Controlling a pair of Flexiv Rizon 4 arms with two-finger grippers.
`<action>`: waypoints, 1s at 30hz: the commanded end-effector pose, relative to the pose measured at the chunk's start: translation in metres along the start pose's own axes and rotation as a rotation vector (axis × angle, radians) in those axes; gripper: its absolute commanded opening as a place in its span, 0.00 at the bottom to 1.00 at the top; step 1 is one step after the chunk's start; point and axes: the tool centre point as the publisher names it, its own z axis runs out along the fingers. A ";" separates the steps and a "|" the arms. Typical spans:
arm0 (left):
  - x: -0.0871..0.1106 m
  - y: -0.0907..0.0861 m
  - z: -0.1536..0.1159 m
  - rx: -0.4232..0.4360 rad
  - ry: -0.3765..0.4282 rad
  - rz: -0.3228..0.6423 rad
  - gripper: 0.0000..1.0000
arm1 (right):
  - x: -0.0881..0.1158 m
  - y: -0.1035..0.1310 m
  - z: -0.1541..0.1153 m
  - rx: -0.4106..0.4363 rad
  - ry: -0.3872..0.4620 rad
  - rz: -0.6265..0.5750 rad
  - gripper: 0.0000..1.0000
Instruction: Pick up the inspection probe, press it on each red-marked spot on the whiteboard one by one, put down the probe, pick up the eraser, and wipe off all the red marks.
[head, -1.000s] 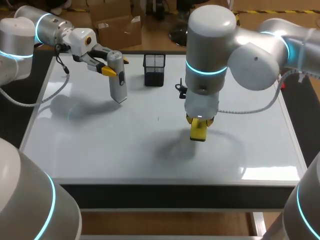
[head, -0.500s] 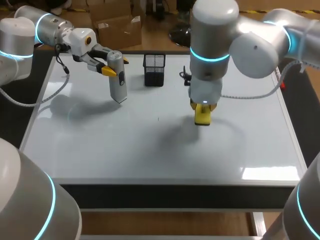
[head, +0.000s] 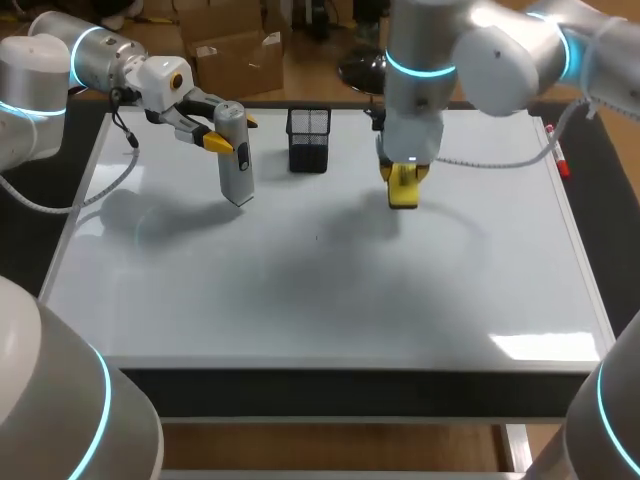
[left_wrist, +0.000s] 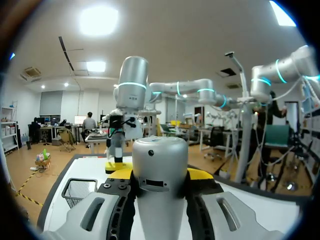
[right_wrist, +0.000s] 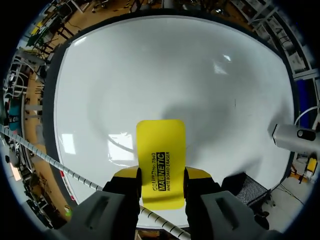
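Yellow eraser (head: 402, 188) is held flat in the pinching right claw (head: 402, 176); left claw (head: 232, 132) pinches upright probe (head: 236, 165).

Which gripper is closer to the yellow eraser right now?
Right. The right gripper has its fingers shut on the eraser; the left gripper is across the whiteboard, past the mesh basket, holding the probe.

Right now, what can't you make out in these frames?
- Head view: whether the eraser touches the whiteboard. The right gripper and its wrist cover it from above.
- Right wrist view: the board beneath the eraser, hidden by the eraser itself.
- Left wrist view: the inspection probe lower end, hidden behind the left gripper.
- Head view: a dark speck, too small to identify.
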 end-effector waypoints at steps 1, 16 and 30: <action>0.000 -0.002 0.000 -0.002 0.001 -0.001 0.00 | -0.010 -0.030 0.009 -0.070 0.018 -0.008 0.00; 0.000 -0.002 0.000 -0.002 0.001 -0.001 0.00 | -0.014 -0.076 0.028 -0.095 0.007 0.013 0.00; 0.000 -0.002 0.000 -0.002 0.001 -0.001 0.00 | -0.020 -0.093 0.040 -0.092 0.018 0.033 0.00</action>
